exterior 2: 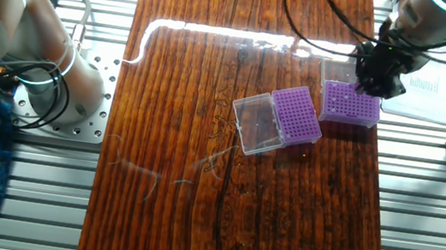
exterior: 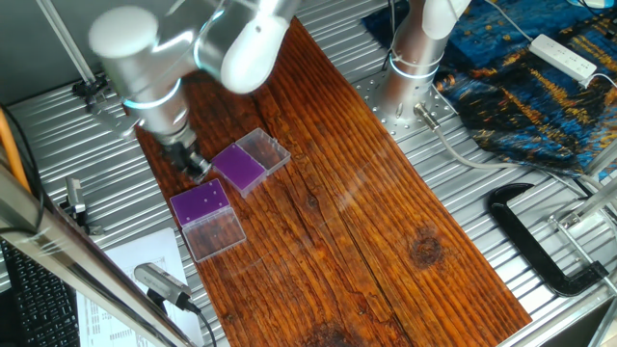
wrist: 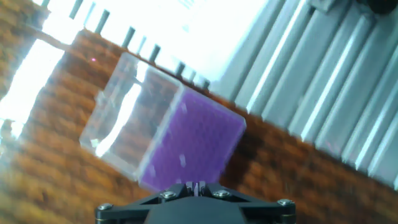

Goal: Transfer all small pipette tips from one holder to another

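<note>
Two purple grid-top holders with clear hinged lids lie on the wooden board. One holder (exterior: 202, 204) (exterior 2: 351, 105) is near the board's edge, the other (exterior: 236, 166) (exterior 2: 298, 115) is beside it. My gripper (exterior: 193, 162) (exterior 2: 376, 76) hovers just above the edge holder. In the hand view that holder (wrist: 196, 140) fills the middle, blurred, with its clear lid (wrist: 118, 118) open to the left. A few small pipette tips (wrist: 182, 160) show as pale dots on the grid. My gripper (wrist: 196, 186) has its fingers pressed together on a thin whitish sliver, seemingly a tip.
Ribbed metal table (exterior: 463, 193) surrounds the wooden board (exterior: 366, 231). Printed paper (exterior: 125, 280) and a clamp handle (exterior: 159, 281) lie past the board's edge near the holders. The arm base (exterior: 410, 67), a blue cloth (exterior: 540, 87) and a black C-clamp (exterior: 540, 241) stand on the other side.
</note>
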Robot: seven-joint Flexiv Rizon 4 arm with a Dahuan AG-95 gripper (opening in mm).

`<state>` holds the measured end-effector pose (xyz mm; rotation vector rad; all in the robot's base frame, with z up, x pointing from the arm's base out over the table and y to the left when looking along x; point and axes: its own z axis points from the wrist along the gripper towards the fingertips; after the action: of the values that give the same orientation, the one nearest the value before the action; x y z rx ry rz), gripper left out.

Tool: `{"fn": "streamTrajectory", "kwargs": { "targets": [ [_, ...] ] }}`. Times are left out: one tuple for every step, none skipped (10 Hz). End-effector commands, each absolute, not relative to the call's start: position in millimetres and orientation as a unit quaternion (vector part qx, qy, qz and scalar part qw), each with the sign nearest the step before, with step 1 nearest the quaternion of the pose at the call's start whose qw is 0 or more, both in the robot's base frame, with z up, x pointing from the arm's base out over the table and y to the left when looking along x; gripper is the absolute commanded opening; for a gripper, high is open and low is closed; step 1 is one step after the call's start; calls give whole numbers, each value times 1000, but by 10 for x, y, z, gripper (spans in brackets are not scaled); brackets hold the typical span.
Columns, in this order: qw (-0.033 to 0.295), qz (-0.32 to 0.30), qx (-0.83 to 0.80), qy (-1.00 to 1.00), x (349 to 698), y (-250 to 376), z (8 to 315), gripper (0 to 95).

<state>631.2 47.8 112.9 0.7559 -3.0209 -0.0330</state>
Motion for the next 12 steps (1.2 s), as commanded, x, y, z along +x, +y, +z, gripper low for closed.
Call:
{"fn": "streamTrajectory", "kwargs": {
  "targets": [
    [8,-10,244,-970,6408,500,1083,0],
    [6,-10,244,-970,6467,520,1056,0],
    [5,-9,245,-969,6504,534,1030,0],
    [2,-9,246,-969,6523,539,987,0],
    [0,-8,247,-969,6525,538,960,0],
    [-6,-7,250,-968,6533,537,907,0],
    [-6,-7,251,-968,6540,539,886,0],
    [-8,-6,250,-968,6547,541,864,0],
    [-10,-6,249,-968,6547,539,840,0],
    [-12,-5,250,-968,6548,539,825,0],
    [-13,-4,251,-968,6549,538,797,0],
    [-14,-4,251,-968,6548,536,774,0]
  ]
}}
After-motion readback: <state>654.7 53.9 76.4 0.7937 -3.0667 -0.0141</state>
